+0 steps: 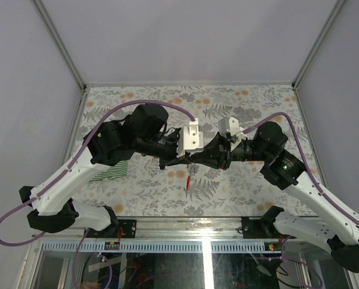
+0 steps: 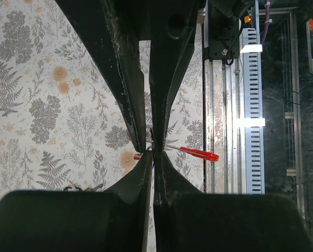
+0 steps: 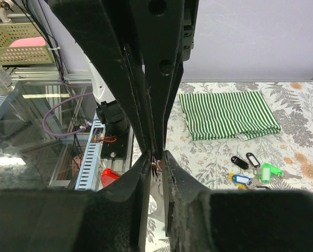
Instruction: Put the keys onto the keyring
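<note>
My two grippers meet tip to tip above the middle of the table. The left gripper (image 2: 152,155) (image 1: 184,158) is shut on the thin wire keyring (image 3: 157,164). One key with a red tag (image 2: 199,153) (image 1: 188,181) hangs from that spot. The right gripper (image 3: 157,160) (image 1: 194,158) has its jaws a narrow gap apart around the ring, and I cannot tell whether they pinch it. More keys lie on the table in the right wrist view, with black (image 3: 240,161), green (image 3: 269,170) and blue (image 3: 241,180) tags.
A folded green-and-white striped cloth (image 3: 227,114) (image 1: 110,173) lies on the table by the left arm. The floral table cover (image 1: 239,186) ends at a metal rail (image 2: 250,105) along the near edge. Grey walls enclose the other sides.
</note>
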Robot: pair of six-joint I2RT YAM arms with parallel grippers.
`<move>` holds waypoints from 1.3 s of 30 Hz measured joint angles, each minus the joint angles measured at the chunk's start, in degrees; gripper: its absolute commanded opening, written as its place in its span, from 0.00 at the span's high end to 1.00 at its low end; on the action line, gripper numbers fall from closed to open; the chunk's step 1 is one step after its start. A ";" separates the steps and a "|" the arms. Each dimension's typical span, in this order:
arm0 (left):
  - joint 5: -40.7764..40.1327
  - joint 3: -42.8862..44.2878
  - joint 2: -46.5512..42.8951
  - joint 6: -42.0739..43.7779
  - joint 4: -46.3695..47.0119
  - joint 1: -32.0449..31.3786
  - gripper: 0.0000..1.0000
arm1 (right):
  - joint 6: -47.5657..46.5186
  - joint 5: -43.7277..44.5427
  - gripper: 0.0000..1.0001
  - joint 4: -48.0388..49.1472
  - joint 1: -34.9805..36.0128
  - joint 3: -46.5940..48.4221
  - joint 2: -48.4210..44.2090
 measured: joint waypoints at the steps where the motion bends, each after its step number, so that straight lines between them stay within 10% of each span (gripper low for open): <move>1: 0.02 0.00 0.00 0.00 0.00 0.00 1.00 | 0.02 0.02 0.93 0.28 0.00 0.00 0.00; 17: 0.94 -8.76 -8.26 -0.11 8.44 0.00 0.76 | 0.04 0.13 1.00 0.66 0.02 -0.74 -2.10; 39: 6.16 -37.13 -25.27 -10.82 50.99 0.00 0.77 | 6.23 -0.81 1.00 12.70 0.04 -2.27 -7.80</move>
